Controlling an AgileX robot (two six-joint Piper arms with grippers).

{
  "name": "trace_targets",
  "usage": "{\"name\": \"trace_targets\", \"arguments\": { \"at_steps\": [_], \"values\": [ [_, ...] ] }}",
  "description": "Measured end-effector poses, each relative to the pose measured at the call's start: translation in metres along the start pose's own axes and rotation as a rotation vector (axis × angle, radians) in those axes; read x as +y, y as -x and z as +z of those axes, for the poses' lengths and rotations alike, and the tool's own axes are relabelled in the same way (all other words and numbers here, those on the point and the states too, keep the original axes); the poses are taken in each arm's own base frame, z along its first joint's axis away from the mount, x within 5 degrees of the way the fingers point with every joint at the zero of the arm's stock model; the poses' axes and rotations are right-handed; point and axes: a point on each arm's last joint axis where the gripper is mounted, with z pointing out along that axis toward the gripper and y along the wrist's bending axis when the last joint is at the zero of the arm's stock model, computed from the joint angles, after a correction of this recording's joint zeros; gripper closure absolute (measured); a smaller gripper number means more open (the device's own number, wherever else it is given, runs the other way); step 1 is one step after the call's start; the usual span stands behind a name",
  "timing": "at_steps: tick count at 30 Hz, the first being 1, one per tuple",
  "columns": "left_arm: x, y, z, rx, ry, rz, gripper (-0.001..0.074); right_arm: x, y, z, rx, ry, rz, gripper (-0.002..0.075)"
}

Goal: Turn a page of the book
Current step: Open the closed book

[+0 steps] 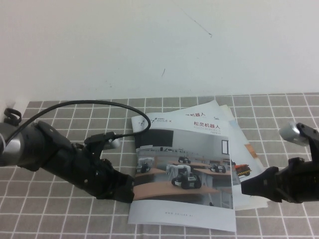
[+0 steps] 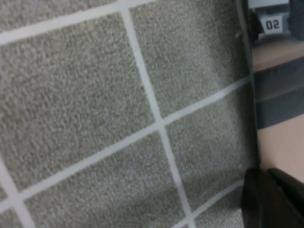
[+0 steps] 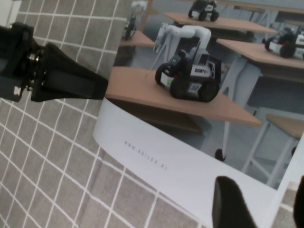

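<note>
The book (image 1: 182,174) lies closed on the grey checked mat, its cover page (image 1: 192,149) facing up with the robot-lab photo and red title. My left gripper (image 1: 128,191) is shut, its tip resting at the book's left edge; in the left wrist view (image 2: 271,199) the dark fingers lie against the cover's edge (image 2: 280,95). My right gripper (image 1: 245,188) is open at the book's lower right edge. In the right wrist view (image 3: 266,206) its fingers (image 3: 232,204) straddle the cover's white bottom band (image 3: 190,166). The left gripper also shows there (image 3: 90,85).
Other brochures and sheets (image 1: 245,154) fan out from under the book on its right. The grey checked mat (image 1: 60,219) covers the table. A white surface (image 1: 149,45) lies behind it. A black cable (image 1: 99,103) arcs over the left arm.
</note>
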Motion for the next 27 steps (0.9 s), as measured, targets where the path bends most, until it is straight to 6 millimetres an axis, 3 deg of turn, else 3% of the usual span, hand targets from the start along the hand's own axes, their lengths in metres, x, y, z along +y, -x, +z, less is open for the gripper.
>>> {"name": "trace_targets", "arguments": {
  "at_steps": [18, 27],
  "values": [
    [0.001, 0.002, 0.004, -0.004, -0.051, -0.014, 0.0739, -0.041, -0.009, 0.047, -0.006, 0.019, 0.073, 0.0412],
    [0.001, 0.002, 0.006, -0.008, -0.064, -0.002, 0.0739, -0.045, -0.013, 0.057, 0.015, 0.071, 0.069, 0.0412]
  ]
}}
